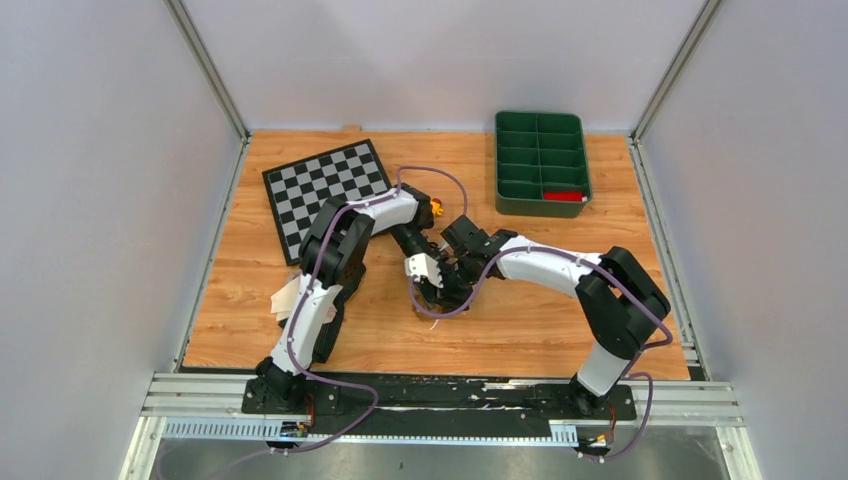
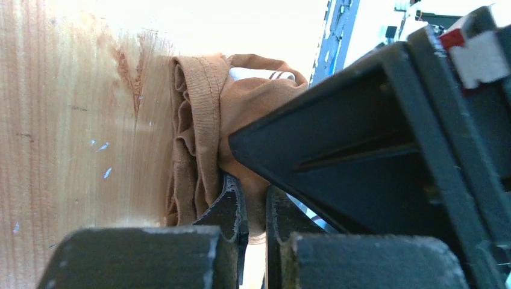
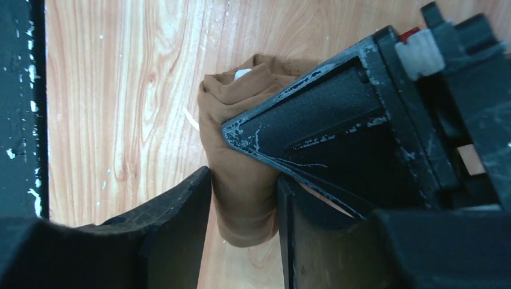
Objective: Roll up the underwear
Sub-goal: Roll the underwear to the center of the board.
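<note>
My left gripper (image 2: 253,188) has its jaws nearly together, pinching a fold of the tan-brown rolled cloth underwear (image 2: 202,120), whose cream waistband (image 2: 260,74) peeks out at the roll's far end. My right gripper (image 3: 244,180) has its jaws apart around the same roll, one finger (image 3: 181,211) against each side, holding it between them. The two grippers are crowded nose to nose over the bundle, which lies on the wooden table (image 1: 530,335) at its middle. A pale beige piece of cloth (image 1: 285,298) shows beside the left arm. Further out, the black-and-white checkerboard mat (image 1: 325,190) lies far left and the green compartment tray (image 1: 498,165) far right.
</note>
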Motion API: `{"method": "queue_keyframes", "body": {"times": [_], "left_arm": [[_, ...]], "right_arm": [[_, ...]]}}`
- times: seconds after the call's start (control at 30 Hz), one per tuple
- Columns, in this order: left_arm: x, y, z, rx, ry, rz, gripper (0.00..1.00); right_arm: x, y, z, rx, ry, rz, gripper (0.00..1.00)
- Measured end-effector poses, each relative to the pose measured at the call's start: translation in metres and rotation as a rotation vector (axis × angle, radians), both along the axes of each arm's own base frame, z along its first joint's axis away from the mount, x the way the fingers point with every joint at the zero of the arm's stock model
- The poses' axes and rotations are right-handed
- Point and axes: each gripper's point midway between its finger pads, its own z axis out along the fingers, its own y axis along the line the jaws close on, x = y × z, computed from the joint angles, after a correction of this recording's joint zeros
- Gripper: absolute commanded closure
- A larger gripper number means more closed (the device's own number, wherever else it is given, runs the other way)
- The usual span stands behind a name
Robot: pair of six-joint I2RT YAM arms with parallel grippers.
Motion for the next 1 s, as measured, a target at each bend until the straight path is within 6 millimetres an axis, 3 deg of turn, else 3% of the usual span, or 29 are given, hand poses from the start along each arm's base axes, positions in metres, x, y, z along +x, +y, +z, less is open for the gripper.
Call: {"method": "queue_keyframes", "body": {"times": [0.1, 0.17, 0.27, 0.4, 0.53, 0.67, 0.77, 0.87, 1.0], "left_arm": [[0.0, 0.001, -0.001, 0.005, -0.002, -0.003, 0.89], [0.001, 0.001, -0.001, 0.01, -0.005, -0.005, 0.79], [0.006, 0.005, -0.002, 0.021, -0.025, -0.007, 0.69], [0.019, 0.017, 0.002, 0.052, -0.077, 0.025, 0.65], [0.057, 0.047, 0.016, 0.101, -0.214, 0.184, 0.6], [0.125, 0.109, 0.051, 0.136, -0.515, 0.457, 0.59], [0.147, 0.153, 0.095, 0.176, -0.764, 0.578, 0.58], [0.139, 0.152, 0.13, 0.125, -0.935, 0.58, 0.57], [0.102, 0.146, 0.162, 0.009, -1.16, 0.501, 0.51]], "right_arm": [[0.001, 0.001, -0.008, -0.013, 0.003, 0.008, 0.91], [0.0, 0.002, -0.008, -0.012, 0.014, 0.012, 1.0], [0.002, 0.003, -0.009, -0.028, 0.048, 0.011, 1.0], [0.008, 0.012, -0.01, -0.022, 0.084, 0.017, 1.0], [0.016, 0.026, -0.011, 0.006, 0.131, 0.027, 1.0], [0.007, 0.029, -0.013, -0.001, 0.28, 0.023, 1.0], [0.009, 0.03, -0.016, -0.011, 0.409, -0.014, 1.0], [0.011, 0.03, -0.019, -0.024, 0.536, -0.064, 1.0], [0.015, 0.029, -0.022, -0.043, 0.745, -0.146, 1.0]]}}
